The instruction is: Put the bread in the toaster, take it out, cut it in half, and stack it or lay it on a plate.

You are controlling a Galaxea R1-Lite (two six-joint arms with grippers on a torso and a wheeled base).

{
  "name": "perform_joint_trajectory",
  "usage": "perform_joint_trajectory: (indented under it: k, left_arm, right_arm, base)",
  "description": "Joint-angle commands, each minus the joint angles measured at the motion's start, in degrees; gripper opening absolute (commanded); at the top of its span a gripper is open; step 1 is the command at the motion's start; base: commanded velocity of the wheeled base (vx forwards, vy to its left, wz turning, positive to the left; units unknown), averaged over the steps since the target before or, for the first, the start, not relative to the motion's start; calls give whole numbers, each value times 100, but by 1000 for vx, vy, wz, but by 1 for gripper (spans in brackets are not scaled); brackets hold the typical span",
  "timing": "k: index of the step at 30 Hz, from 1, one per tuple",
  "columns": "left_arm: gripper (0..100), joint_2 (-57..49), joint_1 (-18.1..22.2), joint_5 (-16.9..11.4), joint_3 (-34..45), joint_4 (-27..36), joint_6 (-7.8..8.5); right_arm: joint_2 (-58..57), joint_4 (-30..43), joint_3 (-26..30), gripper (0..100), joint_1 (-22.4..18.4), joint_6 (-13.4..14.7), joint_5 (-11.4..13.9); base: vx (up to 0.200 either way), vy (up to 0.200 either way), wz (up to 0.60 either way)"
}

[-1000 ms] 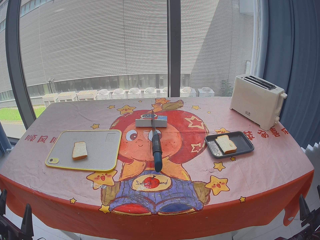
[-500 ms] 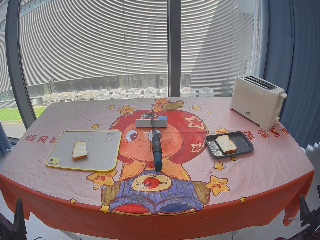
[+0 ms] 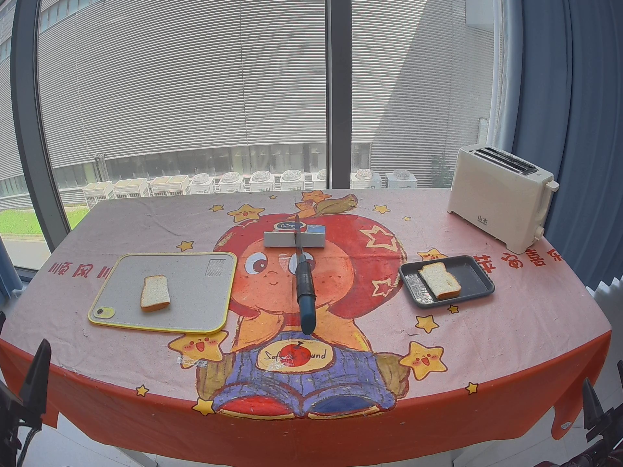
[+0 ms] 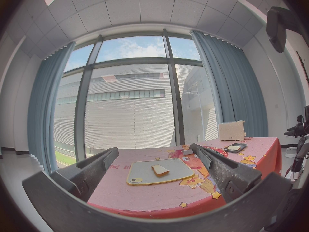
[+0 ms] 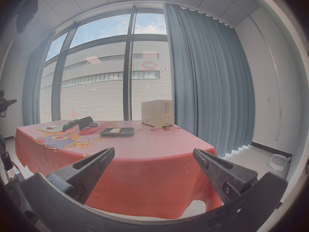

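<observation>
1. Our left tool (image 4: 153, 149) hangs low off the counter's near left corner. Its two dark, grainy, wedge-shaped fingers (image 4: 93, 168) are spread apart with nothing between them.
2. Our right tool (image 5: 154, 151) sits low off the near right corner. It has the same black, rough-cast build, and its fingers are likewise wide apart and empty.
3. The counter (image 3: 519, 332) has a rounded front. It is draped in a pale pink cloth printed with a cartoon figure and yellow stars, and the cloth's orange-red border hangs over the edge.
4. On the left of the counter lies the cutting board (image 3: 195, 293), a flat grey rectangle with rounded corners and a yellow rim. The bread slice on the board (image 3: 155, 292) lies flat toward its left half, with a pale crumb and a tan crust.
5. In the middle we see the knife (image 3: 304, 290), with its smooth dark handle pointing toward us. Its thin blade runs away across a small grey rectangular block (image 3: 315, 238).
6. To the right is a shallow dark tray (image 3: 477, 275) with rounded corners. The bread slice in the tray (image 3: 440, 280) lies flat, just beside a crinkled silvery piece (image 3: 418, 288) at the tray's left end.
7. At the far right, behind the tray, stands the toaster (image 3: 496, 196). It is cream, boxy and smooth, with two long slots on top.
8. A pleated blue curtain (image 3: 571, 98) hangs behind the toaster.
</observation>
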Motion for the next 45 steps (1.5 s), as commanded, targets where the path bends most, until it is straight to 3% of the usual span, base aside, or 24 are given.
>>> perform_joint_trajectory:
  k: [1,9,12,18,31,45]
  left_arm:
    - [100,1258,2,-243,-732,181,9]
    - [100,1460,20,-235,-1514,1359,26]
    - [100,1478,20,-217,-1953,2194,202]
    - [100,1697,11,-261,-2551,2914,211]
    - [100,2462,11,-226,-3430,3213,167]
    - [100,4193,46,-217,-4511,3222,105]
  right_arm:
    - [4,0,92,100,0,0,2]
    - [13,0,92,100,0,0,2]
    - [13,0,92,100,0,0,2]
    - [4,0,92,100,0,0,2]
    - [4,0,92,100,0,0,2]
    - [13,0,92,100,0,0,2]
  base:
    - [0,0,0]
    - [0,0,0]
    - [0,0,0]
    - [0,0,0]
    - [0,0,0]
    - [0,0,0]
